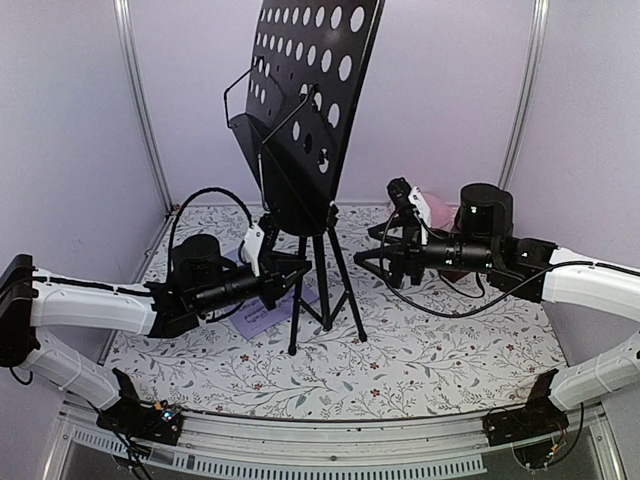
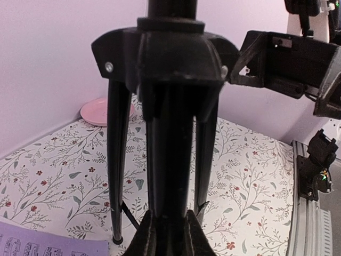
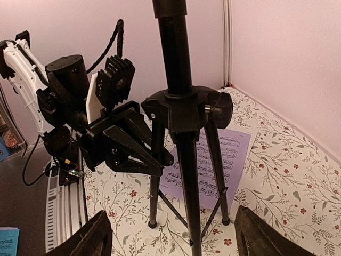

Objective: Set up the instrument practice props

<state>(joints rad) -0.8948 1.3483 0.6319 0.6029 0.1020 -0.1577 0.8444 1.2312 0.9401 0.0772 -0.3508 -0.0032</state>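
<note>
Plainly, the music stand [image 1: 320,230] is upright near the middle of the table [image 1: 450,350]. Its three tripod legs [image 1: 330,290] are spread with their feet on the flowered cloth, and its black perforated desk [image 1: 310,70] is tilted back at the top of the overhead view. The left arm [image 1: 100,305] reaches in from its own side, and the left jaws are closed on one of the stand's legs, just below the hub [image 3: 184,109] where the legs join. In the left wrist view the two fingers press against either side of that leg at the bottom edge. The right arm [image 1: 590,285] comes in from the opposite side at about the same height. The right jaws are wide apart and hold nothing. In the right wrist view the fingertips [image 3: 98,237] sit at the lower corners with the pole and legs between them and further off, touching neither. From above, these jaws are just beside the legs but clear of them. One sheet-music page [image 3: 213,165] lies flat on the table at the foot of the tripod on the left arm's side, printed staves up, with one leg's foot close to its edge. A pink plate [image 2: 101,111] sits on the table against the back wall, well apart from the stand.
</note>
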